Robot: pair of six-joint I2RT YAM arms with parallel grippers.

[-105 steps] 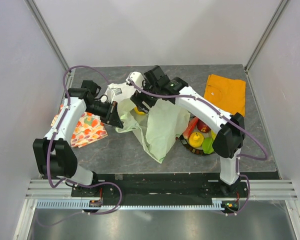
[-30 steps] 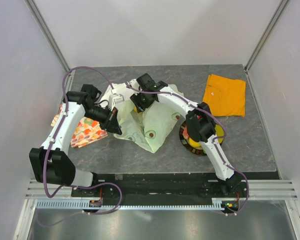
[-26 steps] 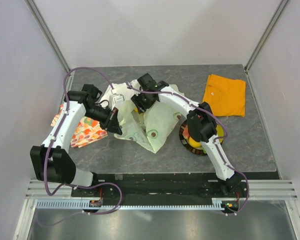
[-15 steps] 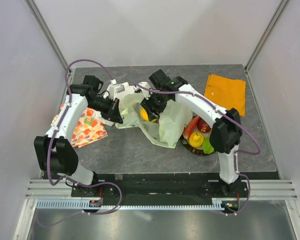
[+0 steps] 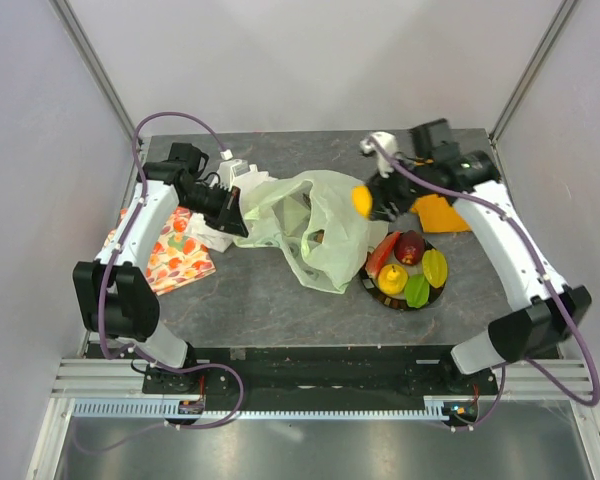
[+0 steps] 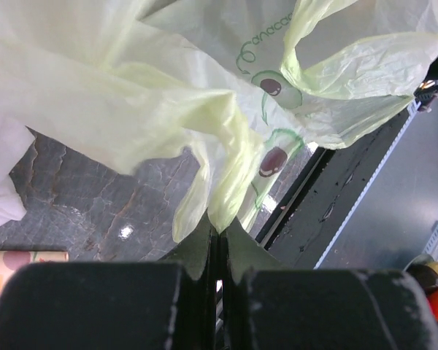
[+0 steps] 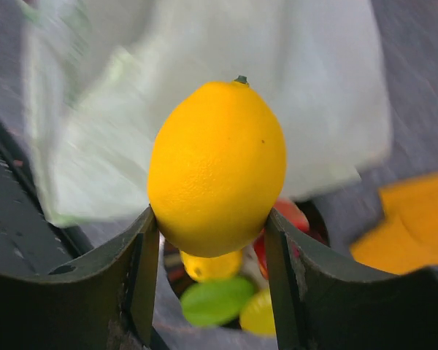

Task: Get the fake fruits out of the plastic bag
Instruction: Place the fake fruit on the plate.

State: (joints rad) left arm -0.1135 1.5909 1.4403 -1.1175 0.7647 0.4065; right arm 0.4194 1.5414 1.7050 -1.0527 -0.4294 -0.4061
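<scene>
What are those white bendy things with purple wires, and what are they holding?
Those are two robot arms, bolted at the table's near edge. One picture looks down from above; the other two come from small cameras on each wrist, so you see the fingers close up. The left gripper is pinched shut on a thin pale green plastic bag. The right gripper squeezes a yellow toy lemon between its two fingers, outside the bag. On the grey table there is also a dark dish with red, yellow and green toy fruits, a fruit-printed cloth and an orange cloth.
</scene>
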